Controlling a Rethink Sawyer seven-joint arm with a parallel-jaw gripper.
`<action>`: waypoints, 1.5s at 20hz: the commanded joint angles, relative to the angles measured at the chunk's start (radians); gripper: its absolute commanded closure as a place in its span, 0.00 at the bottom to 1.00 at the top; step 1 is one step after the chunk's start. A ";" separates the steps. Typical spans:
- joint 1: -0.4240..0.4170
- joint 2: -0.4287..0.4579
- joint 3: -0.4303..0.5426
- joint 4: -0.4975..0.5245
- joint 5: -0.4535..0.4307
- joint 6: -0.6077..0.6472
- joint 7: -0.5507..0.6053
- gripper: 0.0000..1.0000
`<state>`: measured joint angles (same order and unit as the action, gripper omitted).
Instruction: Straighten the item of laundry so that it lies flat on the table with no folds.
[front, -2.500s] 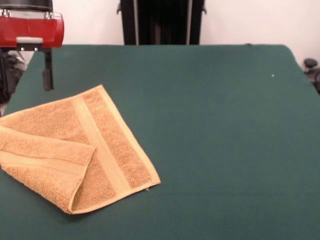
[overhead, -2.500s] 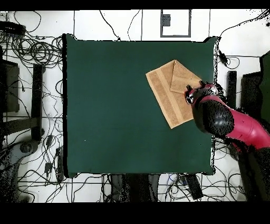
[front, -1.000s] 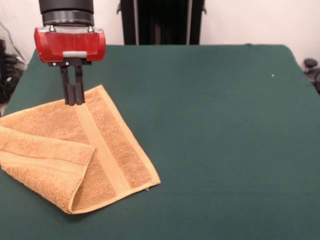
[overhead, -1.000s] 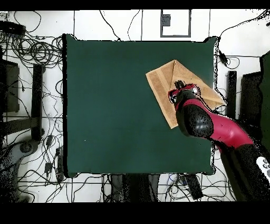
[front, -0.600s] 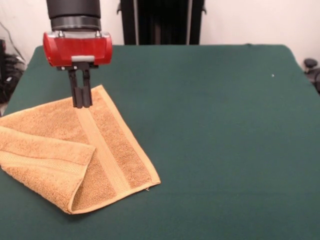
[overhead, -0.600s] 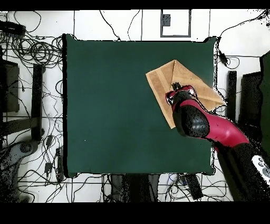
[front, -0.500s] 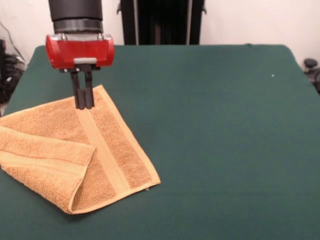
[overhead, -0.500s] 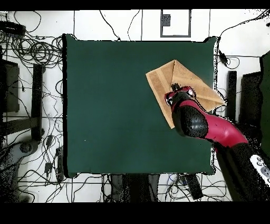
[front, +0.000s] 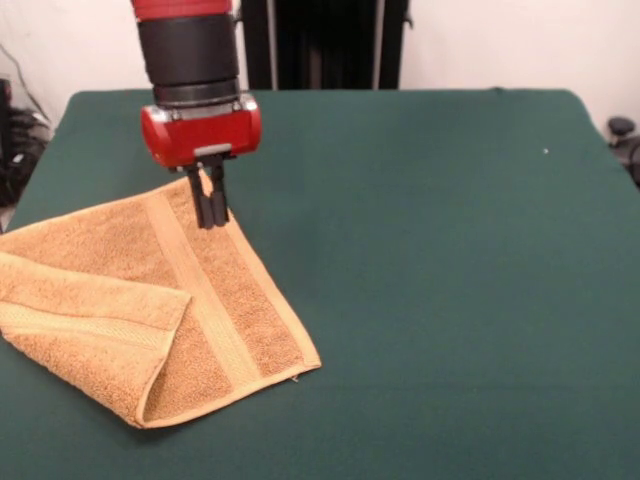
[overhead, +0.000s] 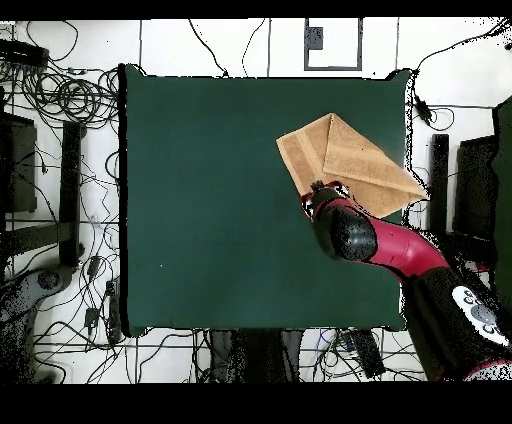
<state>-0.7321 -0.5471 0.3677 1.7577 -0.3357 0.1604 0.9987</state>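
Observation:
The golden-tan towel (front: 150, 300) lies on the green table (front: 450, 250) at the left of the front view. Its near-left part is folded over on itself, and a paler band runs across it. A small white tag shows at its near right corner. In the overhead view the towel (overhead: 350, 160) sits at the table's (overhead: 200, 200) upper right, reaching the right edge. My gripper (front: 212, 220) hangs from the red wrist, fingers together, tips at the towel's far right edge. The overhead view shows it (overhead: 316, 189) at the towel's lower left edge, mostly under the arm.
The black pedestal (front: 320, 45) stands behind the table's far edge. The table's left edge runs close by the towel in the front view. Cables (overhead: 60, 100) and stands lie on the floor around the table.
The gripper has moved from near the table's left edge rightward across the towel's far part to its far right edge. The towel has not moved.

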 joint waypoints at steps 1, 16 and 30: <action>0.020 0.087 0.007 -0.036 0.007 0.108 0.113 1.00; 0.184 0.110 -0.248 -0.174 -0.032 0.218 0.128 1.00; 0.088 0.226 -0.119 -0.151 -0.152 0.187 -0.066 1.00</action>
<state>-0.6337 -0.4359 0.1938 1.6370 -0.4008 0.2578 0.9987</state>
